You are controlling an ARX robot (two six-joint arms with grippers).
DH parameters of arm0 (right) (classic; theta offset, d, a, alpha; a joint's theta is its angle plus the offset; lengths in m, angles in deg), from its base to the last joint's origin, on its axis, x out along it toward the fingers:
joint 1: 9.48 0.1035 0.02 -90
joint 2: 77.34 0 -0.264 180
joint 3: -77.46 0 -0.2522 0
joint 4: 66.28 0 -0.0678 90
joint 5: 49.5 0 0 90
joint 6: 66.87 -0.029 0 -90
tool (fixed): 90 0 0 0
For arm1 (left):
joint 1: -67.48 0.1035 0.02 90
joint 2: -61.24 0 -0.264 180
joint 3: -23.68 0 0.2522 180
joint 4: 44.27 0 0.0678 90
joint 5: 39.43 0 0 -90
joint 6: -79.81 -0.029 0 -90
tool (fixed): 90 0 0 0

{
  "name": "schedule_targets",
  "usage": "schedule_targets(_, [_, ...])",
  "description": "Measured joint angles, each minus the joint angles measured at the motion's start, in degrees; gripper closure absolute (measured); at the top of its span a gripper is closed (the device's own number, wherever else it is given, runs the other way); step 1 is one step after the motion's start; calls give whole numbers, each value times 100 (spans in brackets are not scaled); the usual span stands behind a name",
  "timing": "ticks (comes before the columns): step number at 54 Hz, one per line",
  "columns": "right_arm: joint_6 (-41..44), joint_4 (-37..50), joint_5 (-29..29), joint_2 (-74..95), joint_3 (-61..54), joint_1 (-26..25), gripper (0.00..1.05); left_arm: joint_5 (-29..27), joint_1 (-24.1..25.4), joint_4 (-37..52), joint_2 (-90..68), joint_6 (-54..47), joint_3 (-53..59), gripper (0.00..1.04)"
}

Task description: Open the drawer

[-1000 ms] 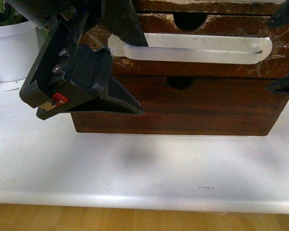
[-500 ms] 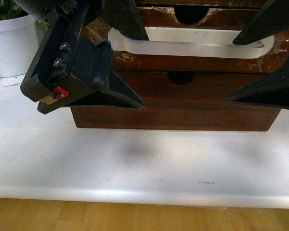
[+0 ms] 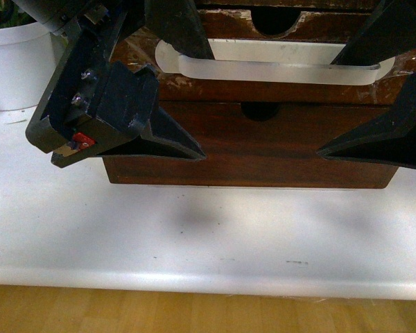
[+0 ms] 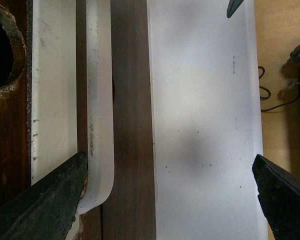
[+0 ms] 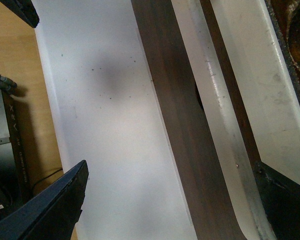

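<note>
Left claw (image 3: 206,107): fingers wide apart and gripping nothing. It is in the upper left of the front view. Its top finger crosses the left end of the handle, and its bottom finger hangs in front of the plain drawer (image 3: 263,156) below. It sits almost where it was a second ago.
Drawer (image 3: 284,91): upper middle of the front view, a scratched brown front with a notch at its top edge, above the white surface (image 3: 194,236). It shows no clear slide outward compared with a second ago.
Handle (image 3: 284,69): a long white bar across the drawer front. In the left wrist view one finger (image 4: 50,200) lies right at the bar's curved end, and the other is out over the surface.
Right claw (image 3: 326,107): fingers also wide apart, and empty. This is the change: earlier only slivers of it showed at the right edge. Now it has come in, with its top finger over the handle's right end and its bottom finger in front of the plain drawer.
Meaning: both claws now bracket the handle's ends, but neither has closed on it, so the pull seems not yet begun. I cannot tell whether a finger is hooked behind the bar.
</note>
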Motion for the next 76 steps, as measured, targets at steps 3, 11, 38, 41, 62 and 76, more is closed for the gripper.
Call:
schedule_targets(3, [22,-50,2,0,17,7,9,-17,-7,-46,2,-63,0,6])
schedule_targets(11, [146,-256,22,0,68,22,9,-35,-22,-243,26,-249,-15,6])
schedule_targets(38, [339,-590,26,-321,-149,275,9,-70,-35,-839,387,-809,164,6])
schedule_targets(41, [348,-632,20,-380,-195,337,9,-77,-39,-938,461,-879,210,6])
schedule_targets(62, [354,-702,0,-776,-444,634,9,-4,-98,-1108,953,-1145,664,6])
schedule_targets(76, [118,-442,85,-920,-601,612,9,155,-94,-702,1204,-1067,968,6])
